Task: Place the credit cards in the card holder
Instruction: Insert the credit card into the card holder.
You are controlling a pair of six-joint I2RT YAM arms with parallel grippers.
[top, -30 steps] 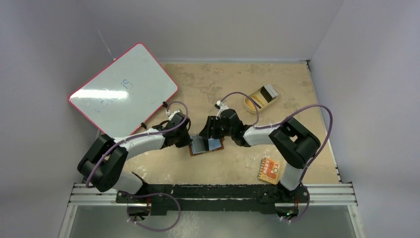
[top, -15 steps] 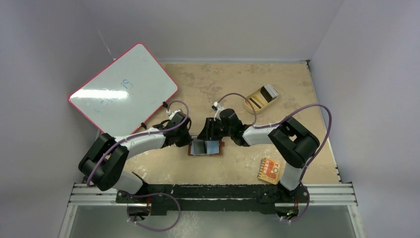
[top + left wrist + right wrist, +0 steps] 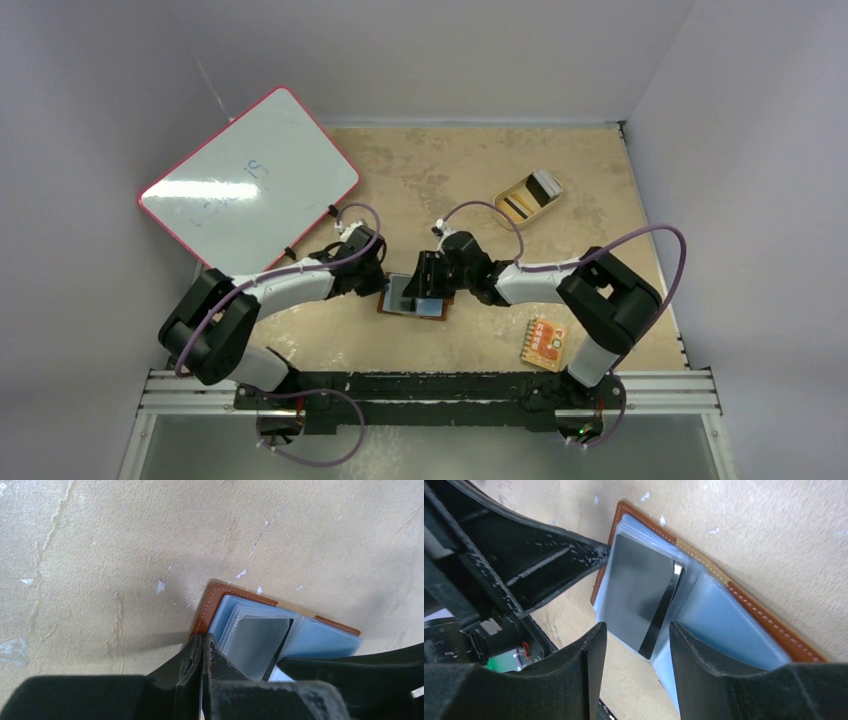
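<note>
My left tool (image 3: 202, 650) is pinched fully together. Its tips touch the left edge of the card holder (image 3: 724, 625), where the brown border meets the clear pockets. I cannot tell whether a pocket sheet is nipped between them. The card holder lies open and flat on the table (image 3: 430, 170), about the middle, between the two arms. My right tool (image 3: 636, 642) has its fingers apart, straddling the near end of a black credit card (image 3: 636, 585) without clamping it. That card lies on the holder's left half, tilted, its far end among the bluish pockets. I cannot make out how deep it sits. A tan dish (image 3: 530, 196) stands well apart, toward the far right.
</note>
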